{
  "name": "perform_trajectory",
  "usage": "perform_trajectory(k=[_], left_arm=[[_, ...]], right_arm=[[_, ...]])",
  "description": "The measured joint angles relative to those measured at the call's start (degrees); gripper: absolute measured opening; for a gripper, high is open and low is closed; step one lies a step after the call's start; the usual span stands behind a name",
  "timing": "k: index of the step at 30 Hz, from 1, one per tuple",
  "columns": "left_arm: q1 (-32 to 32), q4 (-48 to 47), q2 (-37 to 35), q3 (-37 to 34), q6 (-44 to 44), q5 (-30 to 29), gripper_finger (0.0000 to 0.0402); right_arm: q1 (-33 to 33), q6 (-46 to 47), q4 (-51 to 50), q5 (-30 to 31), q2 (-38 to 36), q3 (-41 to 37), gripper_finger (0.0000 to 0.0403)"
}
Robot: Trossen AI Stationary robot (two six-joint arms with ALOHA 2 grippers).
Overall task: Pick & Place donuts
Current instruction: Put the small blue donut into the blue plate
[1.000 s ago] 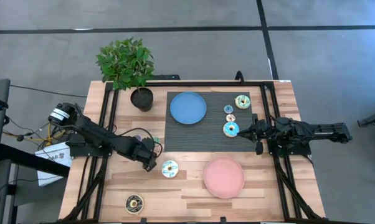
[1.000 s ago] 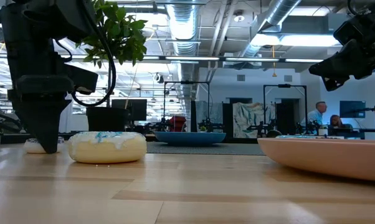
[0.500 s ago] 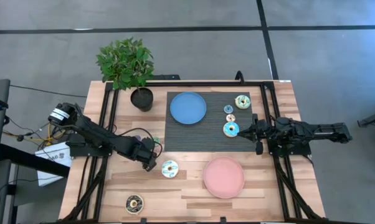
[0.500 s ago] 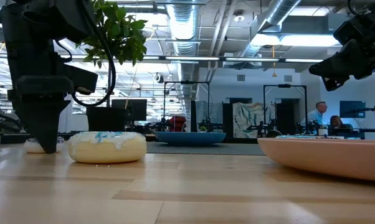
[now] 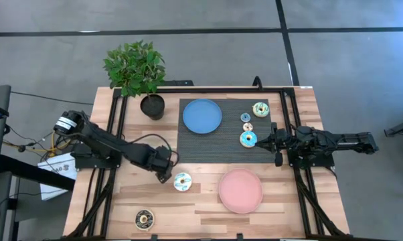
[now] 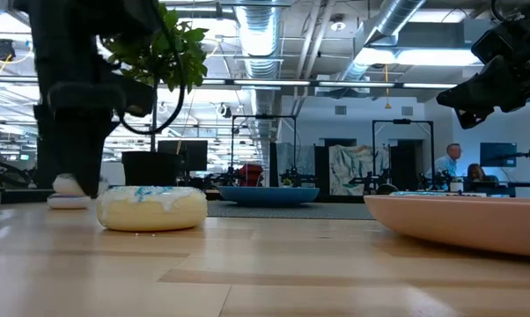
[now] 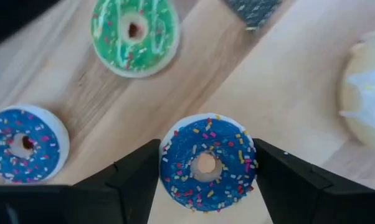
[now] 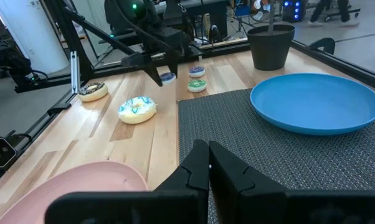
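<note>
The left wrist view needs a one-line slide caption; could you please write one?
Left gripper with its jaws on either side of a small blue sprinkled donut, beside a second blue donut and a green donut on the wooden table.

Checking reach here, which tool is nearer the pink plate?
Right. The right tool hangs beyond the pink plate's far right side; the left tool is farther, past the cream donut.
</note>
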Motion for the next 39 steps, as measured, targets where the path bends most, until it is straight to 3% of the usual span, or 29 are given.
perform_trajectory(k=[10, 15, 19, 27, 33, 39], left_arm=[[8.49, 2.01, -0.14, 8.04, 13.61, -4.68, 0.0238], [14.73, 11.61, -0.16, 10.64, 25.79, -6.52, 0.0238], [20.73, 19.42, 0.22, 10.75, 30.1, -4.99, 0.0238], [31.02, 18.69, 12.74, 18.58, 34.94, 3.61, 0.0238], [34.41, 14.26, 22.68, 27.99, 37.83, 3.1, 0.0238], [35.99, 15.0, 26.23, 32.46, 40.71, -0.35, 0.0238]], right_arm=[[-0.01, 0.0, 0.01, 0.0, 0.0, 0.0, 0.0], [-0.01, 0.0, 0.02, 0.0, 0.0, -0.01, 0.0], [-0.01, 0.0, 0.02, -0.02, 0.0, 0.0, 0.0], [0.0, 0.0, 0.02, 0.0, -0.04, 0.0, 0.0], [0.0, 0.0, 0.02, 0.0, -0.04, -0.02, 0.0], [-0.02, 0.0, 0.02, -0.01, -0.04, 0.0, 0.0]])
